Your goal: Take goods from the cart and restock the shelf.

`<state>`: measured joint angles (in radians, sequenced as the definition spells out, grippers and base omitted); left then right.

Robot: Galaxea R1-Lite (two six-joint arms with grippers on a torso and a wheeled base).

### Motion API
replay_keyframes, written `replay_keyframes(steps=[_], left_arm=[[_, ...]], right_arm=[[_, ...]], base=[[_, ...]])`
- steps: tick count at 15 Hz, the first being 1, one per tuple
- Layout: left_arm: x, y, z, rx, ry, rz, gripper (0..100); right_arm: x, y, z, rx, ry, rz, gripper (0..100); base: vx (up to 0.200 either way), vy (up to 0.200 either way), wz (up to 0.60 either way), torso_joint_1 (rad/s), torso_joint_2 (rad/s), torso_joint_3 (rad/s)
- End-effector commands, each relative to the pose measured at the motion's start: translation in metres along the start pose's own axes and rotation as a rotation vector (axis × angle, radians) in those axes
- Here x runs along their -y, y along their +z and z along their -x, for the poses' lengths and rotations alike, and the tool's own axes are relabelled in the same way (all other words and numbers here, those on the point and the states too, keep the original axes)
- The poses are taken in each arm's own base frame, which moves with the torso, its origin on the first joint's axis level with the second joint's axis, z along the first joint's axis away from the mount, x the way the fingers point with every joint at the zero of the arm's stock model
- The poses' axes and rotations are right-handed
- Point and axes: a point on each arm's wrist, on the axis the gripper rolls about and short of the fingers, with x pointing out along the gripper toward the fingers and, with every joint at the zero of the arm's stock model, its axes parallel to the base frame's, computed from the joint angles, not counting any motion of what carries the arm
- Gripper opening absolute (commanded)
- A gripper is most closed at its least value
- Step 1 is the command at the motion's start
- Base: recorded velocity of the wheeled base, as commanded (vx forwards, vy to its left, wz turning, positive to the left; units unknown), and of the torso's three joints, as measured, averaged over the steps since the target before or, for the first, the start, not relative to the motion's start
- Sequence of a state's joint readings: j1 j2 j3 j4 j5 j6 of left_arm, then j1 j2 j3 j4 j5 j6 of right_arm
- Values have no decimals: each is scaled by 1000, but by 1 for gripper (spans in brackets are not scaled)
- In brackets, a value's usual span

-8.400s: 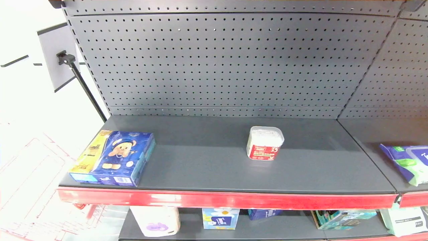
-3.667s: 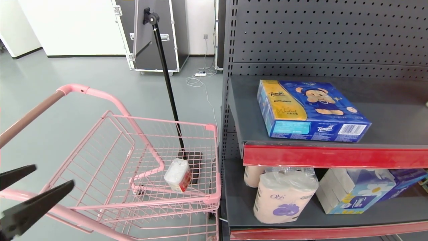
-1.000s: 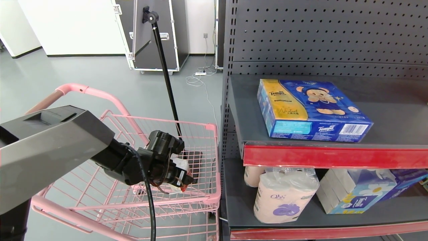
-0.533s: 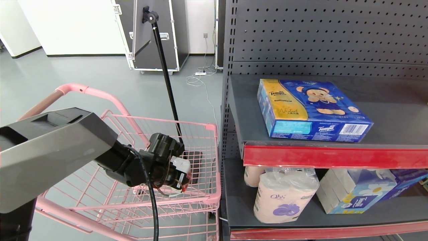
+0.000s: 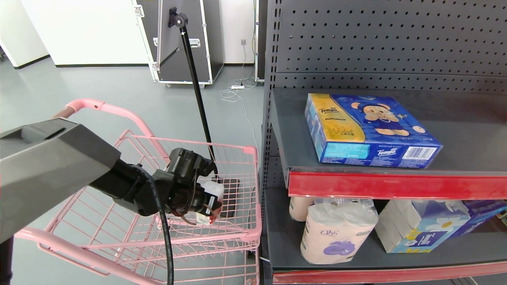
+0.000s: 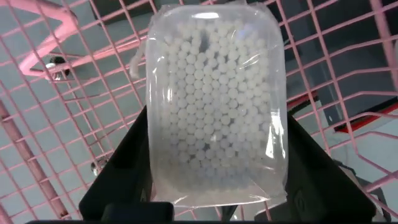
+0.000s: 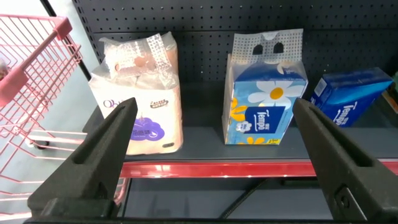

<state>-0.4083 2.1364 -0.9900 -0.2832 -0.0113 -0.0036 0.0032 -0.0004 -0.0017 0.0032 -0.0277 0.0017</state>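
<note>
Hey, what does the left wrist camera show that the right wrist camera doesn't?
Left wrist, not right wrist: the clear cotton swab box clamped in the left end effector.
Right wrist, not left wrist: the open right end effector facing the lower shelf, which holds a toilet paper pack, a daisy-print tissue pack and a blue tissue pack.
Both: the pink wire cart.
</note>
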Motion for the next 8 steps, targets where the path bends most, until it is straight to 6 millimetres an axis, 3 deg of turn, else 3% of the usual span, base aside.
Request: replay_keyframes(steps=[1, 5, 8], left_arm=[[-9, 19, 33, 98, 20, 18, 0], [-14, 34, 85, 222, 33, 27, 0], [-15, 21, 130, 259, 42, 36, 0]], right_arm=[[0, 0, 0, 0, 0, 0, 100], [0, 0, 0, 0, 0, 0, 100], [0, 0, 0, 0, 0, 2, 100]], base=[[0, 0, 0, 0, 0, 0], [0, 0, 0, 0, 0, 0], [0, 0, 0, 0, 0, 0]])
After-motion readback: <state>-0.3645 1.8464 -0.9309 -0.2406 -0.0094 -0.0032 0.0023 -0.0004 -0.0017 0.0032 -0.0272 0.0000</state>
